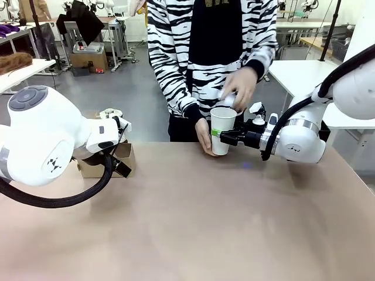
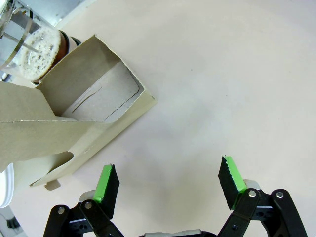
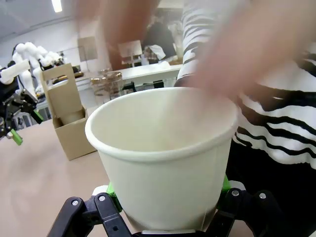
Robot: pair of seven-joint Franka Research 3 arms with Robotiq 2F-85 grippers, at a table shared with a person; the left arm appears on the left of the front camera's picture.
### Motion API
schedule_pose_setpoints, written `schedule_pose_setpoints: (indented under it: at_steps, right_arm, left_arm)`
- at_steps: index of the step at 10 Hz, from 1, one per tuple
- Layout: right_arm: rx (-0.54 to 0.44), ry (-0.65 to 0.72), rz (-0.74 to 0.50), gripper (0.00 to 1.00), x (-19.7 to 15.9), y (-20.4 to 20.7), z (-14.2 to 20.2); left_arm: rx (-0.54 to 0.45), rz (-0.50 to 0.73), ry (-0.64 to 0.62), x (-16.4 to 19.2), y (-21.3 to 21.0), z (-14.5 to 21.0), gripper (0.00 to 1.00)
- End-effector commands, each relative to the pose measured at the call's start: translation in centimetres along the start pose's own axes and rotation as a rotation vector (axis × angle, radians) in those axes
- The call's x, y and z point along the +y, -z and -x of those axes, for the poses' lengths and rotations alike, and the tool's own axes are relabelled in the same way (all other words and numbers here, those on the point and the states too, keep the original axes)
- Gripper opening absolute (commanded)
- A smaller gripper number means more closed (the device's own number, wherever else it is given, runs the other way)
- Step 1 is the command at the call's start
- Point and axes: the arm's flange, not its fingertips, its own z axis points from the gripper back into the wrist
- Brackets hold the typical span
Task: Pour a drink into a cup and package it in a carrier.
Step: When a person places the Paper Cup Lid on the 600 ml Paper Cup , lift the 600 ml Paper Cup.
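Observation:
My right gripper (image 1: 224, 138) is shut on the white paper cup (image 1: 222, 129), holding it upright just above the table's far edge. The cup (image 3: 163, 153) looks empty inside, and my green pads (image 3: 112, 190) press its lower wall. One of the person's hands (image 1: 204, 139) cups its base; the other (image 1: 241, 88) hovers over the rim, blurred. The brown cardboard carrier (image 1: 105, 164) stands at the far left. My left gripper (image 2: 169, 182) hangs open beside the carrier (image 2: 98, 98), over bare table. Behind it stands the glass jug (image 2: 27, 47) with dark drink (image 2: 63, 43).
The tan table (image 1: 193, 228) stretches wide between the arms. The carrier (image 3: 69, 118) with its tall handle shows in the right wrist view, with my left gripper (image 3: 15, 128) near it. A person in a striped top (image 1: 176, 52) stands at the far edge.

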Motion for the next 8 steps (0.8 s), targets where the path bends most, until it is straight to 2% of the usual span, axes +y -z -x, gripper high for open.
schedule_pose_setpoints:
  at_steps: [1,8]
  right_arm:
    - [-0.008,-0.003,0.003,0.8,0.19,-0.14,-0.42]
    - [-0.008,-0.003,0.003,0.8,0.19,-0.14,-0.42]
  left_arm:
    - [-0.002,0.002,0.0,0.0,-0.05,0.01,1.0]
    - [-0.002,0.002,0.0,0.0,-0.05,0.01,1.0]
